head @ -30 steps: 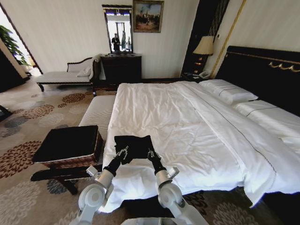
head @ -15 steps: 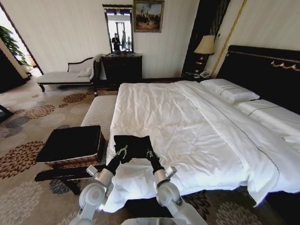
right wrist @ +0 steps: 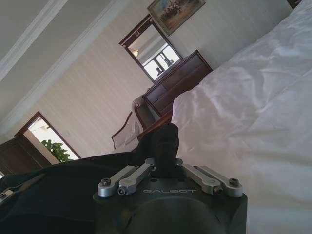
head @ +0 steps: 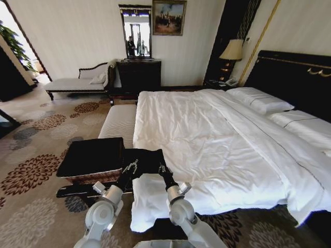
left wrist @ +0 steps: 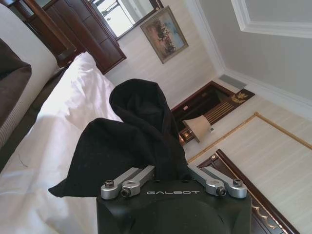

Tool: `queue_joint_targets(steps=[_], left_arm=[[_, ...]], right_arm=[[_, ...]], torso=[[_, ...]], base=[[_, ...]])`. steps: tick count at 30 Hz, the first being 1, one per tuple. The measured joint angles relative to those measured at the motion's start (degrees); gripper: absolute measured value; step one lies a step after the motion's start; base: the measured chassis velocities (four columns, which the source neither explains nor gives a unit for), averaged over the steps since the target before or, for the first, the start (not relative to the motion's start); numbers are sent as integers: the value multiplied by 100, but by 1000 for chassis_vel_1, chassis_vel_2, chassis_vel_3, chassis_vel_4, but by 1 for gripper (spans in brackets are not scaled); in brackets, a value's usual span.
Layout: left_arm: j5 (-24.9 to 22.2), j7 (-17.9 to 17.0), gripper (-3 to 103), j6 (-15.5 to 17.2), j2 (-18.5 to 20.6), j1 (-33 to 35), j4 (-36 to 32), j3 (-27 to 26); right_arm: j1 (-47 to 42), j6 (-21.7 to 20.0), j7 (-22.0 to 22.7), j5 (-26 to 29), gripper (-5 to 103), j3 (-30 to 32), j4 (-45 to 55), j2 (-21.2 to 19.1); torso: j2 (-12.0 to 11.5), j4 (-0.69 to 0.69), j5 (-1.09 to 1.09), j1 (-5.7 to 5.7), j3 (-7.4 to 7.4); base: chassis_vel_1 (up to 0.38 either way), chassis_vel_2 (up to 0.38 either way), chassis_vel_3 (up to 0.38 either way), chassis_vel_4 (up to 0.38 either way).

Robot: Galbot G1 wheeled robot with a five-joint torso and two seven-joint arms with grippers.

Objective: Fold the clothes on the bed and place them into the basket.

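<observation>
- On your left gripper, the black housing just behind the fingers carries the brand "GALBOT" in pale letters.
- On your right gripper, you can read the same "GALBOT" mark on its black housing.

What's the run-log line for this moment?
left gripper: shut on T-shirt | right gripper: shut on T-shirt | T-shirt: folded, held between bed edge and basket
</observation>
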Motion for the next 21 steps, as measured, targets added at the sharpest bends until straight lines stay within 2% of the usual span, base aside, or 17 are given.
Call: queue_joint_targets(steps=[13, 21], left_arm=[[20, 36, 10, -34, 5, 24, 22, -21], [22, 55, 10, -53, 35, 43, 23, -87]], right_arm=[[10, 109, -101, 7, 10, -27, -79, 4], [20, 136, -111, 6, 10, -66, -144, 78]], torso=[[0, -1, 1, 0, 0], [0, 0, 1, -1, -1]], base=[[86, 84, -74, -85], [212, 202, -203, -197]])
